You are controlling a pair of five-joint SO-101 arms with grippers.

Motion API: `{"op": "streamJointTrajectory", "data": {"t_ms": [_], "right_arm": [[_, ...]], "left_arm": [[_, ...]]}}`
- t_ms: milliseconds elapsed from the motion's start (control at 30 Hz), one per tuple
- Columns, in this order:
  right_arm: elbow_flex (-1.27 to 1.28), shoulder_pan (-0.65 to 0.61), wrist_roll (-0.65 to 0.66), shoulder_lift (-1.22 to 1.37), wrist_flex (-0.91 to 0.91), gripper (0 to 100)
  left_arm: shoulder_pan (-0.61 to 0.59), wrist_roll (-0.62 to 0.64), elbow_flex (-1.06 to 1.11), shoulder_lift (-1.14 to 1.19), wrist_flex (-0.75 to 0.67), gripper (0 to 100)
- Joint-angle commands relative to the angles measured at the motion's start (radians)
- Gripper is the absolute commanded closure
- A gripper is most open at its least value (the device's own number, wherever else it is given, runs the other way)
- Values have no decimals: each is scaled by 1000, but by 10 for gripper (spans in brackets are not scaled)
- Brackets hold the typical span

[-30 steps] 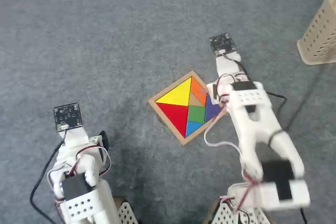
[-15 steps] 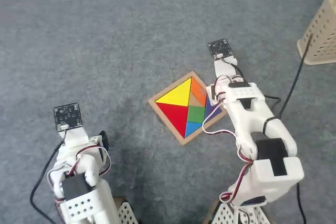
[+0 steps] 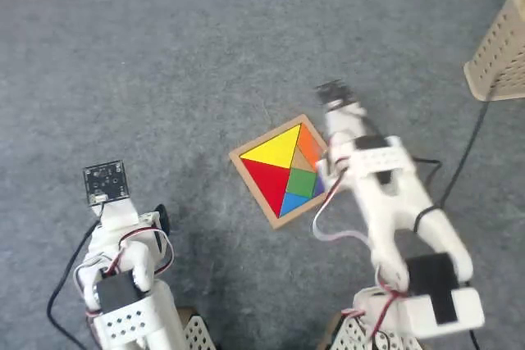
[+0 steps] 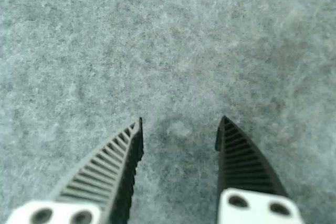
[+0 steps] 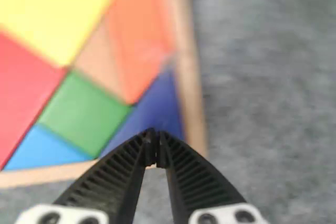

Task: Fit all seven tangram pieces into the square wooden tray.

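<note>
The square wooden tray (image 3: 246, 168) lies on the grey carpet turned like a diamond. In it lie a yellow triangle (image 3: 275, 149), a red triangle (image 3: 267, 179), an orange piece (image 3: 308, 145), a green square (image 3: 302, 182) and a light blue triangle (image 3: 294, 201). The right wrist view adds a tan triangle (image 5: 94, 59) and a dark blue piece (image 5: 157, 111) against the tray rim (image 5: 189, 98). My right gripper (image 5: 152, 148) is shut with nothing in it, its tips low over the dark blue piece near the tray's edge. My left gripper (image 4: 181, 121) is open over bare carpet.
The right arm (image 3: 385, 178) covers the tray's right corner from above. The left arm (image 3: 123, 276) sits at the front left, well away from the tray. A beige slotted basket (image 3: 500, 47) stands at the far right edge.
The right arm has swung left and down onto the tray's right corner. The tray has shifted and turned slightly to the left. The left arm has not moved.
</note>
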Motion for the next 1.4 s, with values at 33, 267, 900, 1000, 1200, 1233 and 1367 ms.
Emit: {"op": "streamJointTrajectory", "data": {"t_ms": [33,267,900,1000,1200,1233,1367], "right_arm": [[49,-71,-9,-154,-21,992],[146,-62,-11,-334,-35,992],[350,-59,-6,-507,-274,991],[361,-59,-5,-581,-185,991],[457,24,-3,-774,-116,991],[479,39,-3,-809,-127,991],[580,90,-2,-944,-147,991]], "left_arm": [[-6,-6,-13,-20,3,784],[-6,-6,-13,-20,3,784],[-6,-6,-13,-20,3,784],[-6,-6,-13,-20,3,784],[-6,-6,-13,-20,3,784],[-6,-6,-13,-20,3,784],[-6,-6,-13,-20,3,784]]}}
